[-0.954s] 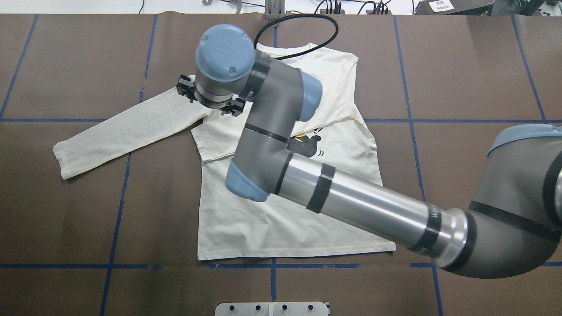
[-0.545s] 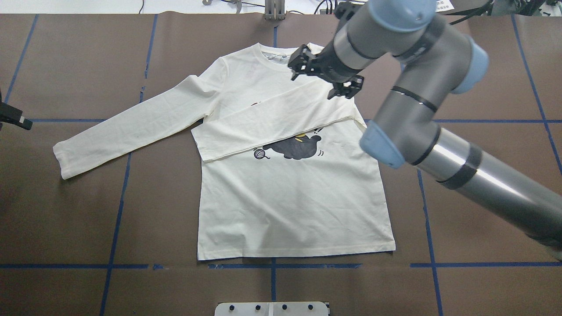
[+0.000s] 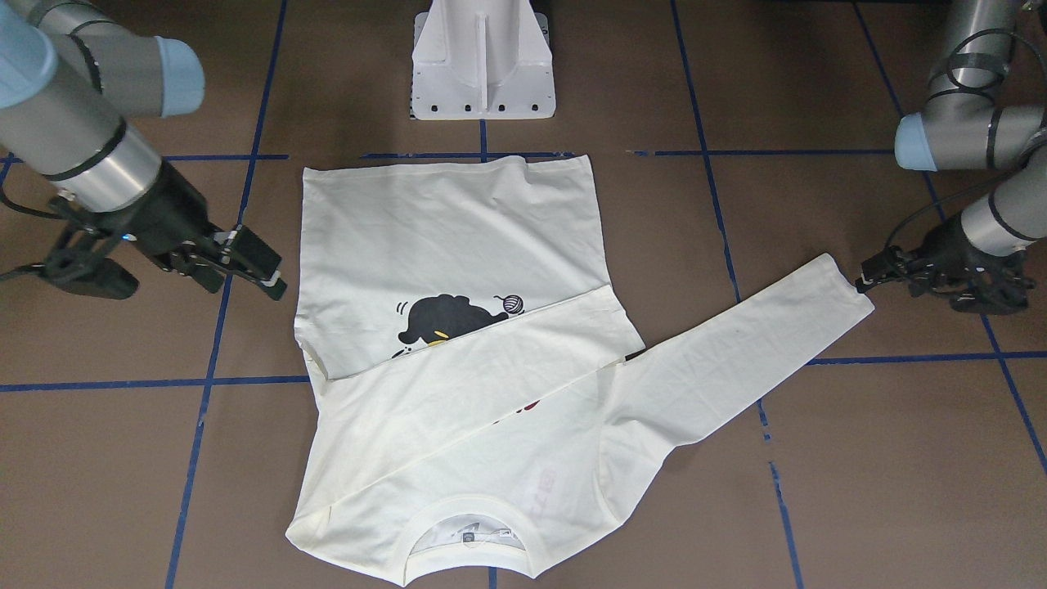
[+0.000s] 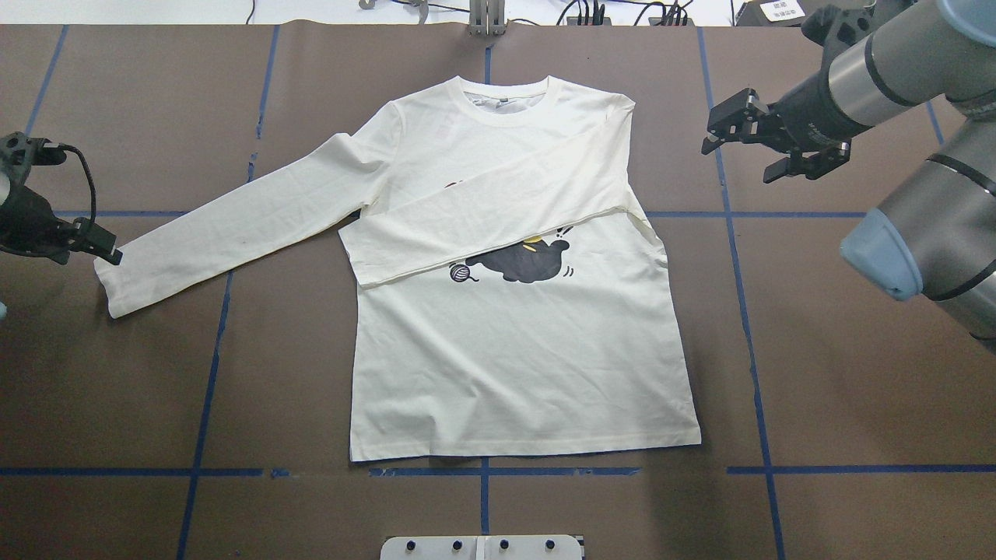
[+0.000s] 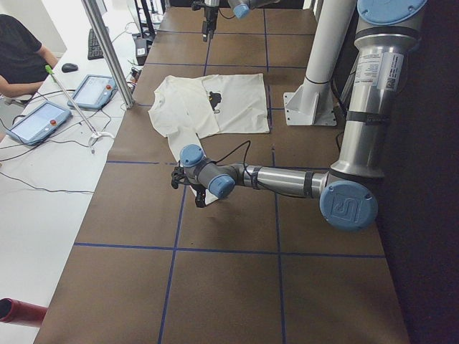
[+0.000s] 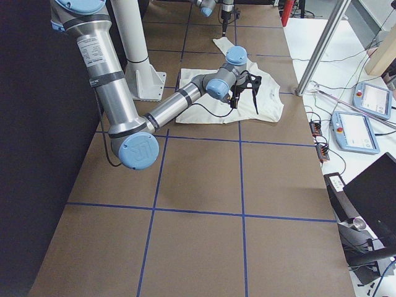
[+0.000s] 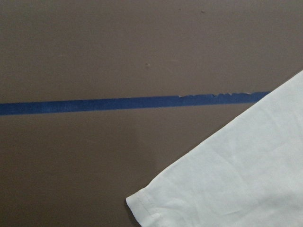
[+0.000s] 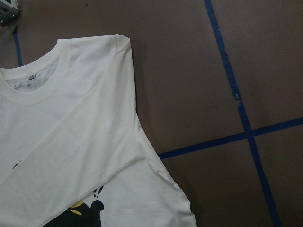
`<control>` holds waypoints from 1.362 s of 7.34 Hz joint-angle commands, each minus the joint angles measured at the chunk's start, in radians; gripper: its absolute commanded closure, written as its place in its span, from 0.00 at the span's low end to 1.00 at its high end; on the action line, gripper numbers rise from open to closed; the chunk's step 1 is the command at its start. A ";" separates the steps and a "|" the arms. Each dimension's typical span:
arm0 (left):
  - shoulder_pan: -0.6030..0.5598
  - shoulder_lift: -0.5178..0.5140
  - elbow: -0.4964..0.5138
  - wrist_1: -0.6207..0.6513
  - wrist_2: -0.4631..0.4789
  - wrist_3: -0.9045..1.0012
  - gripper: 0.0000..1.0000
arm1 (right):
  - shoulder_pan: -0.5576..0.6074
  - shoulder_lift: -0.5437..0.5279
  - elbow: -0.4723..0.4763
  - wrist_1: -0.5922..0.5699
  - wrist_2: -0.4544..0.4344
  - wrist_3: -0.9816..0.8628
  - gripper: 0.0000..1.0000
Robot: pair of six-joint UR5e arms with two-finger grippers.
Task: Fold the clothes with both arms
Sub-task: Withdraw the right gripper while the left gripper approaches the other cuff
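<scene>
1. The shirt (image 4: pixel 513 350) lies flat, print up, mid-table (image 4: pixel 817 350), collar (image 4: pixel 510 97) away from the robot. This lets each arm work its own side.
2. One sleeve (image 4: pixel 498 210) is already folded across the chest and partly covers the cat print (image 4: pixel 529 260). It probably sets the line for the second fold.
3. The other sleeve (image 4: pixel 249 214) stretches out towards the left gripper (image 4: pixel 92 239), which sits low at the cuff (image 4: pixel 113 284), likely to pick it up. Its fingers are spread, but I cannot tell whether they touch the cloth.
4. The right gripper (image 4: pixel 743 144) hangs off the shirt, beside the folded shoulder. Its fingers are wide apart and hold nothing, so it is out of the left arm's way.
5. Count: one shirt, two sleeves (one folded, one out), one cat, one yarn ball (image 4: pixel 461 272), two arms, two grippers.
</scene>
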 commanded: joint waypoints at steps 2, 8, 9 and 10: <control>0.026 -0.007 0.028 0.000 0.051 0.003 0.21 | 0.009 -0.026 0.010 0.002 0.001 -0.021 0.00; 0.027 -0.019 0.039 0.002 0.055 0.000 0.52 | 0.009 -0.031 0.013 0.004 -0.004 -0.021 0.00; 0.027 -0.019 0.039 0.002 0.057 0.000 0.52 | 0.009 -0.031 0.013 0.004 -0.005 -0.021 0.00; 0.027 -0.019 0.040 0.002 0.064 0.000 0.52 | 0.009 -0.031 0.015 0.004 -0.007 -0.021 0.00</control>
